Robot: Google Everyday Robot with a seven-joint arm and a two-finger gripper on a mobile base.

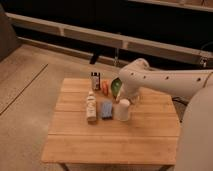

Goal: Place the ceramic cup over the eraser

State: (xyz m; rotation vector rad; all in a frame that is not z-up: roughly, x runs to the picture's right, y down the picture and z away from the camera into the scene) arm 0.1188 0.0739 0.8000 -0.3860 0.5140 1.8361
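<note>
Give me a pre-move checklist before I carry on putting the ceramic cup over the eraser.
1. The ceramic cup stands on the table, just right of the eraser: ok.
2. The eraser lies flat, uncovered and in plain view: ok.
3. The end effector is at the cup's upper far side; whether it holds the cup: cannot tell.
4. The white labelled bottle lies close on the eraser's left; room for the cup to come down: cannot tell.
5. The green bowl sits behind the cup, partly hidden by the arm; clear of the lift path: cannot tell.
</note>
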